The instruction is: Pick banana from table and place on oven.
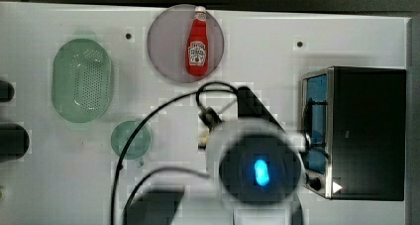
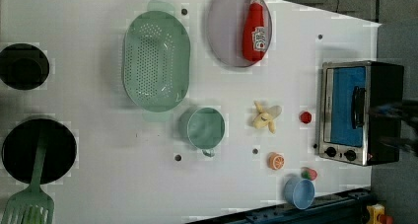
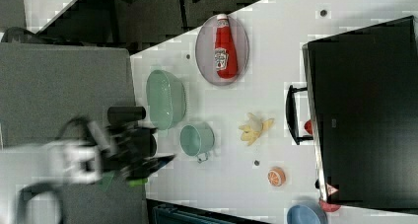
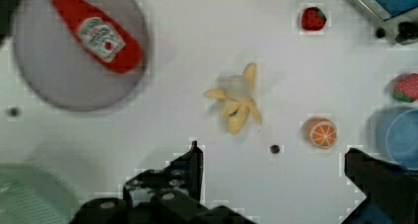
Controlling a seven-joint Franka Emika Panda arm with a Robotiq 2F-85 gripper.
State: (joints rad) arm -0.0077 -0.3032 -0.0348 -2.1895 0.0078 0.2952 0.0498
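While the gripper (image 4: 271, 167) hangs above the table (image 4: 172, 120) with its jaws spread wide and holding nothing, the banana (image 4: 238, 104) lies on the white top with its peel spread out. It sits apart from the oven (image 2: 362, 110), with a small red fruit (image 2: 305, 117) between them in the left view. An orange slice (image 4: 322, 132) lies near the banana. A ketchup bottle (image 2: 255, 26) rests on a round plate (image 2: 224, 31).
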